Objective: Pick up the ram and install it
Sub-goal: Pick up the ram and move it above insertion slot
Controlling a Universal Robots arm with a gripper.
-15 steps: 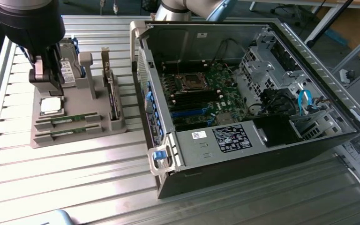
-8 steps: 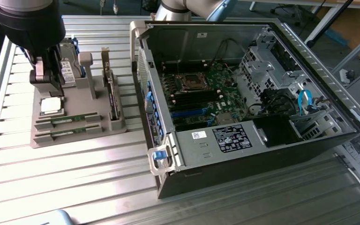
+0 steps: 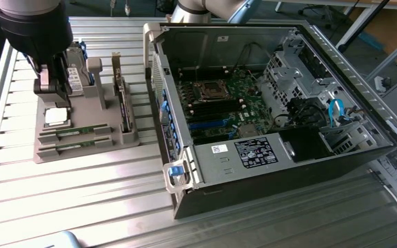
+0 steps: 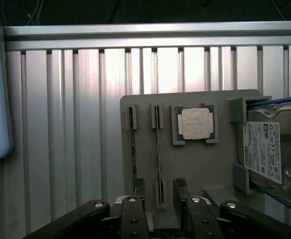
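Gripper (image 4: 159, 185) hangs over the grey holder (image 3: 91, 154), fingers (image 4: 180, 191) partly open, pinching nothing. The ram (image 3: 74, 132) sits on edge in the holder slot next to the CPU (image 3: 56, 117), lined up btwn the fingers in the wrist view. A 2nd stick (image 3: 74, 146) fills the holder's outer slot. HDD (image 4: 267, 154) and expansion card (image 3: 122, 101) stand on the same holder; open PC case (image 3: 219, 206) is just beside it.

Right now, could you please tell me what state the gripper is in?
The gripper is open, holding nothing, above the ram in its grey holder.
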